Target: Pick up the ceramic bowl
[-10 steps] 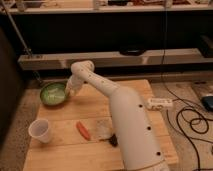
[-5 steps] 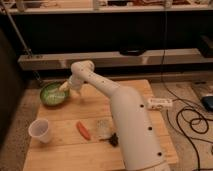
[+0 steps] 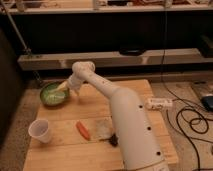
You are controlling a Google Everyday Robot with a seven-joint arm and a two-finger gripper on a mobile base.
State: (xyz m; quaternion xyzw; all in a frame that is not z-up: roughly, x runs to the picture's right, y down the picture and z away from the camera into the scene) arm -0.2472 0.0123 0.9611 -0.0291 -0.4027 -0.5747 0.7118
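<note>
The green ceramic bowl point(image 3: 54, 94) sits on the wooden table point(image 3: 130, 90) at its far left corner, its pale glossy inside showing. My white arm reaches from the lower middle up to the far left. My gripper point(image 3: 63, 87) is at the bowl's right rim, one finger over the inside of the bowl, the other outside it. The bowl rests on the table.
A translucent white plastic cup point(image 3: 40, 130) stands at the front left. An orange carrot-like item point(image 3: 83, 130) and a clear wrapper point(image 3: 104, 128) lie near the arm's base. A white device point(image 3: 159, 104) lies at the table's right edge. Cables point(image 3: 192, 120) lie on the floor to the right. A dark shelf point(image 3: 120, 55) runs behind.
The gripper has moved slightly left toward the bowl's rim. The bowl has not moved.
</note>
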